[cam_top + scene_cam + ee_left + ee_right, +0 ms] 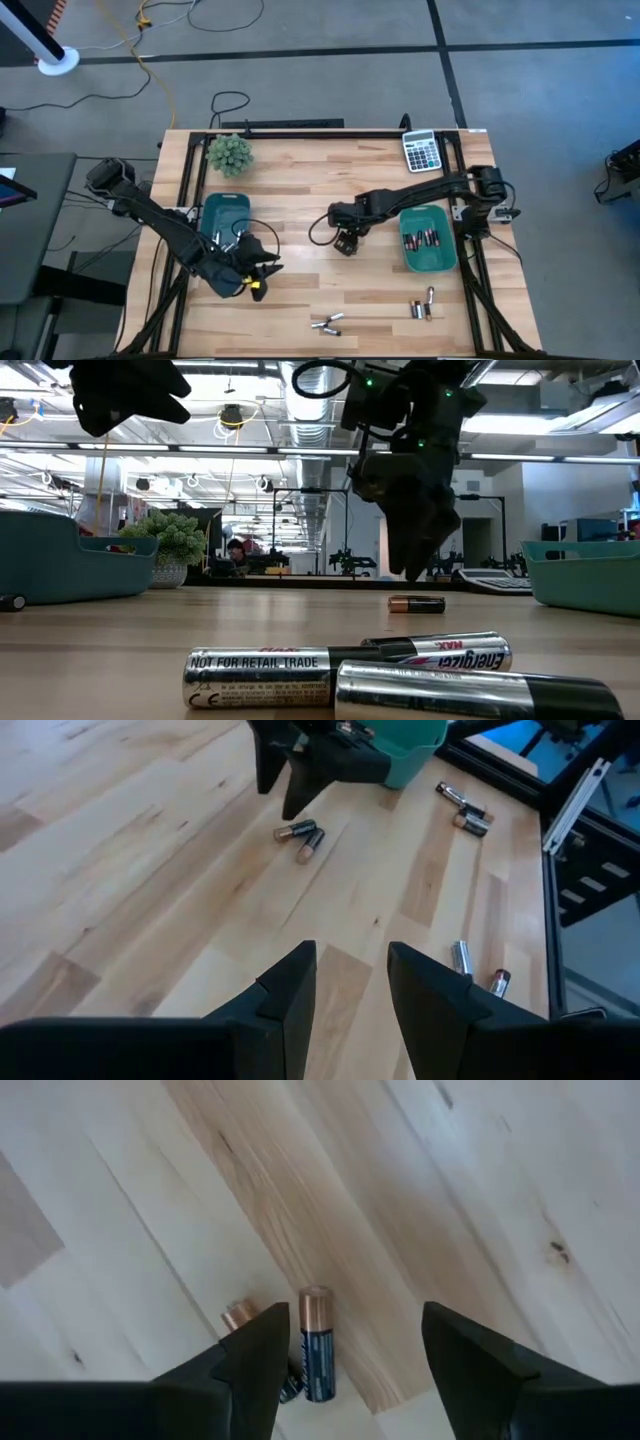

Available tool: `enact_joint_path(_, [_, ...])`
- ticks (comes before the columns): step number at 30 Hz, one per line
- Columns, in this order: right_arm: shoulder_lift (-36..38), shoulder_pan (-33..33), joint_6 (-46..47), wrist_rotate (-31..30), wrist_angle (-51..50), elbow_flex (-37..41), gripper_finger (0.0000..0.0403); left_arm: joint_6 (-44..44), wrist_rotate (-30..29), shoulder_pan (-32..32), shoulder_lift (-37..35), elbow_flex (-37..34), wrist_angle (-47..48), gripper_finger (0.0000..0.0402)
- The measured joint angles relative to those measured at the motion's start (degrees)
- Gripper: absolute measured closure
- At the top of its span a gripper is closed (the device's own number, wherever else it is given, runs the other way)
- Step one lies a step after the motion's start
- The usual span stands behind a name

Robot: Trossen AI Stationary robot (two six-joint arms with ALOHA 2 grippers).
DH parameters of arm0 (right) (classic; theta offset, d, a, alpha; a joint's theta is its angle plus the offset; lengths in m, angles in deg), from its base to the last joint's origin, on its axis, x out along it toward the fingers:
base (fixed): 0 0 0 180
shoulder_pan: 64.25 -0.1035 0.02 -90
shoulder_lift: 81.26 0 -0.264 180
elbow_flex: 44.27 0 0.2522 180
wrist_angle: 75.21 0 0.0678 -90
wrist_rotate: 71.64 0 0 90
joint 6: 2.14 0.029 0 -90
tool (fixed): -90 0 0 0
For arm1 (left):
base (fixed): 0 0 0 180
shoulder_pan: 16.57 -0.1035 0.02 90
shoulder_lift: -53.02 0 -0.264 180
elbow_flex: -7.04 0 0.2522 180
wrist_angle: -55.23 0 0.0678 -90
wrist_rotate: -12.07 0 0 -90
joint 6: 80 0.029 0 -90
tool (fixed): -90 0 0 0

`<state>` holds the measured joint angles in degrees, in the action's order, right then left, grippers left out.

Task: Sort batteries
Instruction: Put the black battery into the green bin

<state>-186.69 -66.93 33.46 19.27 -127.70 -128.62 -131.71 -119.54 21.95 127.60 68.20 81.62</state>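
Pale wooden surface point(300, 190) of butted planks, framed by a dark rail. Resting on it: a small green potted plant point(229, 153) at the far left corner, a grey calculator point(422, 151) at the far right corner, a teal bin point(221, 218) on the left side and a second teal bin point(428, 238) on the right — cells inside both. Loose on the boards: two copper-topped batteries point(314, 1342) side by side near the middle, three silvery cells point(326, 323) at the near edge, a further group point(424, 304) near the right bin.
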Motion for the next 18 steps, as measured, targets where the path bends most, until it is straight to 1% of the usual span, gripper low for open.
enact_joint_path(4, [-1.5, -0.8, -2.4, -0.1, 0.4, 0.1, 0.0165, 1.0, -0.3, 0.0, 0.0, 0.0, 0.2, 0.0278])
enact_joint_path(15, [-6.1, -2.2, -3.3, -0.9, -1.2, -0.1, 0.0174, 1.3, -0.9, -0.1, 0.0, 0.0, 0.9, 0.0278])
enact_joint_path(18, [-7.1, -2.2, -3.3, -1.2, -1.1, -0.1, 0.019, 1.2, -0.9, -0.1, 0.0, 0.0, 0.8, 0.0278])
